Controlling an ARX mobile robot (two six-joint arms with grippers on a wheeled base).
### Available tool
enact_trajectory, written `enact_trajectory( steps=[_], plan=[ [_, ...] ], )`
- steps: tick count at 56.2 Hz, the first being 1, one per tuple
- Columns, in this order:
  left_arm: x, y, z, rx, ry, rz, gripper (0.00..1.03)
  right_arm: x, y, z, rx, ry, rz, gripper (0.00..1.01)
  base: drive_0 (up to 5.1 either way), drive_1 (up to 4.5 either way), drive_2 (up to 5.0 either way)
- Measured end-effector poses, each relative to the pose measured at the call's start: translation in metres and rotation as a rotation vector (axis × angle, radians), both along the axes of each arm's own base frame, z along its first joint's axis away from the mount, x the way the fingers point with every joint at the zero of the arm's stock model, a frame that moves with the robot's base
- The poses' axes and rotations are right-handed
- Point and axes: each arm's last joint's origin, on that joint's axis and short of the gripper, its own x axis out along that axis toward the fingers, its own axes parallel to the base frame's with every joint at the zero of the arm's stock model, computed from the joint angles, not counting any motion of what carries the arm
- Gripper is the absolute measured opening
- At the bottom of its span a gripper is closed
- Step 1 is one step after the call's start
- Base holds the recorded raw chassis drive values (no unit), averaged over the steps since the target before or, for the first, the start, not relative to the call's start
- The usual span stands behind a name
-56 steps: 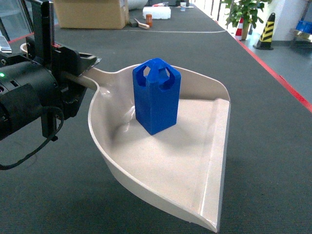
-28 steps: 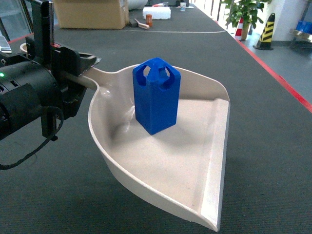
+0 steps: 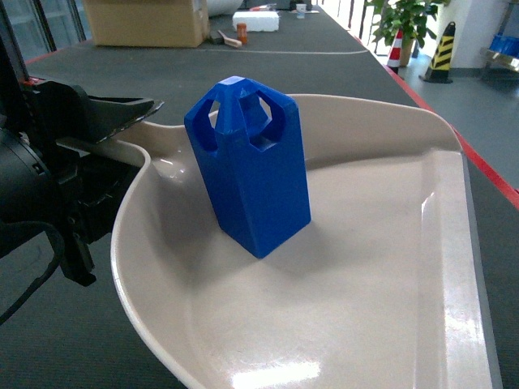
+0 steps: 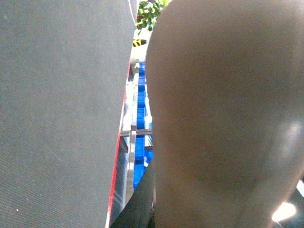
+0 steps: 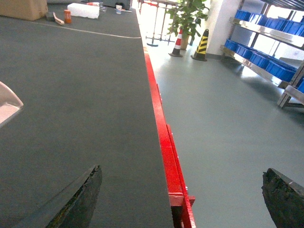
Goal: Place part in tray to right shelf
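The blue part (image 3: 251, 170) stands upright in the beige tray (image 3: 389, 308), which fills the lower head view, raised off the dark table. My left gripper (image 3: 122, 130) is shut on the tray's handle at the left. In the left wrist view the tray's underside (image 4: 228, 118) blocks most of the picture, and the right shelf (image 4: 138, 142) with blue crates shows through a narrow gap. My right gripper (image 5: 183, 199) is open and empty over the table's red edge (image 5: 164, 137). A corner of the tray (image 5: 7, 102) shows at the left, and the right shelf (image 5: 266, 33) stands beyond the floor.
A cardboard box (image 3: 146, 20) and a white foam block (image 3: 255, 20) sit at the table's far end. A potted plant (image 3: 405, 20) and a striped cone (image 3: 443, 53) stand on the floor at the back right.
The tray with the part has risen and come much closer to the head camera, now filling the view. The part stays upright in it.
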Motion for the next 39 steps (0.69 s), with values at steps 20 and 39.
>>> enact_trajectory(
  steps=[20, 39],
  plan=[
    [0.0001, 0.0002, 0.0002, -0.001, -0.002, 0.003, 0.17, -0.0002, 0.0, 0.0, 0.0, 0.0, 0.0, 0.98, 4.8, -3.2, -1.8],
    [0.0001, 0.0001, 0.0001, -0.001, 0.0, 0.002, 0.17, -0.0001, 0.0, 0.0002, 0.0, -0.002, 0.0, 0.98, 5.0, -2.43, -2.4]
  ],
)
